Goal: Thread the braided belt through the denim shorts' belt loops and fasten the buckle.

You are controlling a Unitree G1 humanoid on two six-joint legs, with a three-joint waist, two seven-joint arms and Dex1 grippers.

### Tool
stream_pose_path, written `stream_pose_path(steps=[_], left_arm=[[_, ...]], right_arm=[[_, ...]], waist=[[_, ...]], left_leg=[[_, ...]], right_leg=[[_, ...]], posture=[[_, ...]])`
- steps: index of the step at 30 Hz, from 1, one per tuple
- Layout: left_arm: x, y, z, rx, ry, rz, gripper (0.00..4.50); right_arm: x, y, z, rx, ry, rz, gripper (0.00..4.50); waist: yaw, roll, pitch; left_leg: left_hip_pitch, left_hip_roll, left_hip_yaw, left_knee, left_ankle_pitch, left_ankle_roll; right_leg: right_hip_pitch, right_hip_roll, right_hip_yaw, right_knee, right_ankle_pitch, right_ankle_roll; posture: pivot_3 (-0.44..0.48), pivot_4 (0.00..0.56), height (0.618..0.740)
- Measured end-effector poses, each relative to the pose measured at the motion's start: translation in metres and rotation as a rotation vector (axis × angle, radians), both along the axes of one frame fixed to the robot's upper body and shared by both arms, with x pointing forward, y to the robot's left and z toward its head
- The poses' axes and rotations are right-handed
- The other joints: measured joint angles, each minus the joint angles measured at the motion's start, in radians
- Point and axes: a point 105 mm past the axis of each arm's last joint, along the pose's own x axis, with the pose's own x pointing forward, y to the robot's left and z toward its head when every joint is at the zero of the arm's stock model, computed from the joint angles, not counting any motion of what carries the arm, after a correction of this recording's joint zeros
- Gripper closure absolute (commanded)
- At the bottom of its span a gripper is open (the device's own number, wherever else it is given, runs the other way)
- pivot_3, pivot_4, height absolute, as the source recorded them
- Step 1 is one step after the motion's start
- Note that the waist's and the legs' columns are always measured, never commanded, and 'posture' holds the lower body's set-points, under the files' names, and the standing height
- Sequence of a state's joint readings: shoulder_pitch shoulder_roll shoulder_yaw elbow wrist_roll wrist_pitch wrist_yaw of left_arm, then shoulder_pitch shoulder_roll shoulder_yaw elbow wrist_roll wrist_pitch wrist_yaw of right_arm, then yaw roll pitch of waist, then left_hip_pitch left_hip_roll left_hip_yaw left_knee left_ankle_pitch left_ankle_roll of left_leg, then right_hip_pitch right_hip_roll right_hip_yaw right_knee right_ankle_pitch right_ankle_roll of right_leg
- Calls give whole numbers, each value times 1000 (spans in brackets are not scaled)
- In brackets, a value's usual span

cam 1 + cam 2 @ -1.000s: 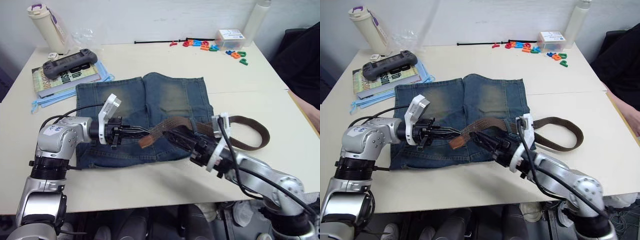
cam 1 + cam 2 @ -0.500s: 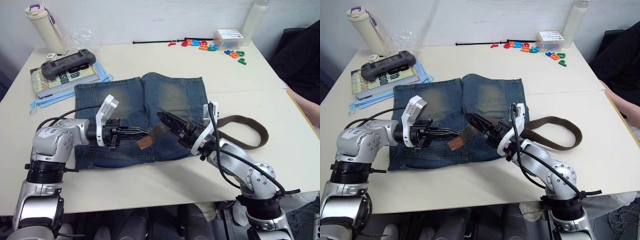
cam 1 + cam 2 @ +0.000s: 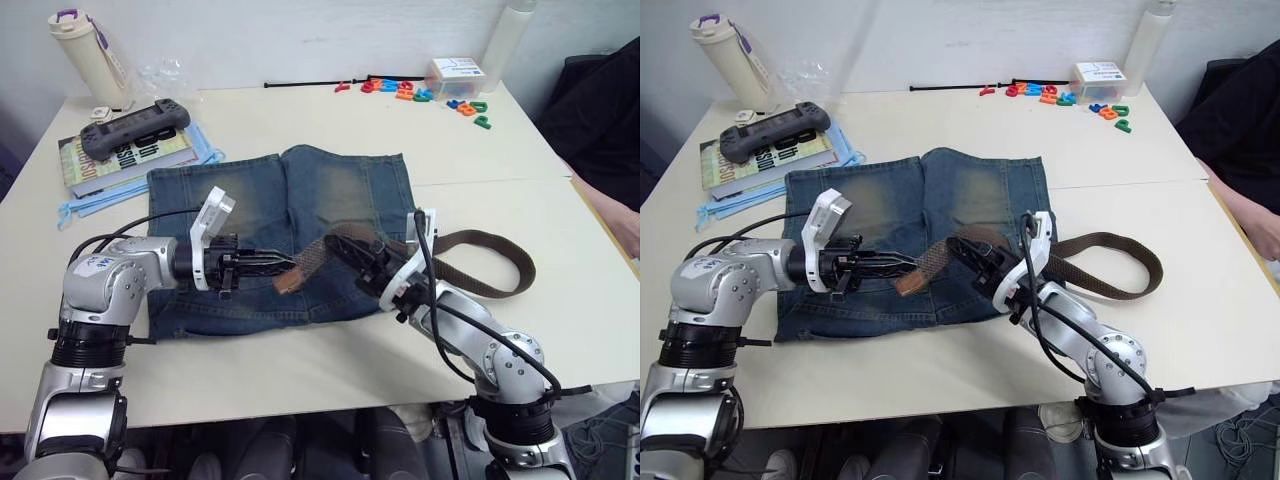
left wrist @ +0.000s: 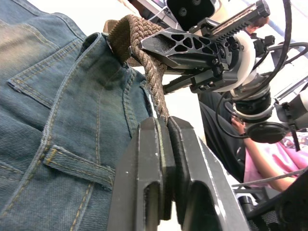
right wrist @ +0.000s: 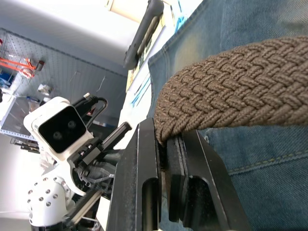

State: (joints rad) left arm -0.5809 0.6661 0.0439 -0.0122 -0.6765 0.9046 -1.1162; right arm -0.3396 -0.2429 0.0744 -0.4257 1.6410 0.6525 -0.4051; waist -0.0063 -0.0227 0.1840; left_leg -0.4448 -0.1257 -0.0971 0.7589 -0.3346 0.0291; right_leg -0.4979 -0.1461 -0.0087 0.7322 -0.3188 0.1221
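Lying over the denim shorts [image 3: 290, 235], the braided belt [image 3: 318, 257] is pinched near its tip by the left gripper [image 3: 272, 262] and clamped by the right gripper [image 3: 345, 246], which has been moved toward 10 o'clock since half a second ago.

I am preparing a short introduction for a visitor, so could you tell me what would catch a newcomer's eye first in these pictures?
First, the braided belt, pinched by both end effectors above the denim shorts at the table's middle: the left end effector near the belt's tan tip, the right end effector a little further along. Next, the bright plastic letters scattered at the far right of the table.
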Motion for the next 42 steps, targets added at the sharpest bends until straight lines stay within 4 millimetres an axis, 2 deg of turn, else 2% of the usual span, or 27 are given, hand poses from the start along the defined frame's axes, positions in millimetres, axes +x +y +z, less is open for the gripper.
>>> stream_pose_path(steps=[1, 3, 7, 11, 15, 18, 36, 42], left_arm=[[1, 3, -1, 3, -17, 22, 2101], [4, 10, 0, -1, -52, 82, 2101], [4, 44, 5, -11, -124, 247, 2101], [-26, 65, -18, 51, -121, 306, 2101], [-44, 67, -24, 70, -142, 328, 2101], [-49, 65, -27, 71, -155, 338, 2101], [-50, 60, -23, 52, -212, 314, 2101], [-50, 61, -23, 61, -218, 309, 2101]], right_arm=[[2, -2, 1, 3, 1, -16, 4500], [5, -6, 1, 7, 7, -49, 4500], [10, -16, 2, 30, 27, -125, 4500], [13, -18, 0, 63, 65, -169, 4500], [13, -18, -2, 79, 92, -192, 4500], [13, -14, -6, 76, 109, -192, 4500], [19, -20, -22, -71, 92, -279, 4500], [19, -13, -30, -173, 73, -285, 4500]], waist=[[0, 0, 0], [1, 0, 0], [-1, 0, 0], [-8, 0, 0], [5, 0, 0], [6, 0, 0], [3, 0, 0], [1, 0, 0]], left_leg=[[0, 0, 0, 0, 0, 0], [0, 0, 0, 0, 0, 0], [0, 0, 0, -1, 0, 0], [1, 0, 0, -1, -1, 0], [1, 0, 0, 1, -2, 1], [1, 0, 0, 1, -3, 3], [1, 0, 0, 1, -3, 1], [1, 0, 0, 1, -3, 1]], right_leg=[[0, 0, 0, 0, 0, 0], [0, 0, 0, 0, 0, 0], [-1, 1, 2, 1, 0, 0], [-2, 2, 5, 1, 0, -1], [-2, 2, 5, 2, -1, -1], [-2, 2, 5, 3, -1, -1], [-3, 3, 5, 5, -1, -3], [-3, 3, 5, 5, -2, -3]], posture=[[0, 150, 657], [0, 150, 657], [0, 150, 657], [0, 150, 657], [0, 150, 657], [0, 150, 657], [0, 150, 657], [0, 150, 657]])
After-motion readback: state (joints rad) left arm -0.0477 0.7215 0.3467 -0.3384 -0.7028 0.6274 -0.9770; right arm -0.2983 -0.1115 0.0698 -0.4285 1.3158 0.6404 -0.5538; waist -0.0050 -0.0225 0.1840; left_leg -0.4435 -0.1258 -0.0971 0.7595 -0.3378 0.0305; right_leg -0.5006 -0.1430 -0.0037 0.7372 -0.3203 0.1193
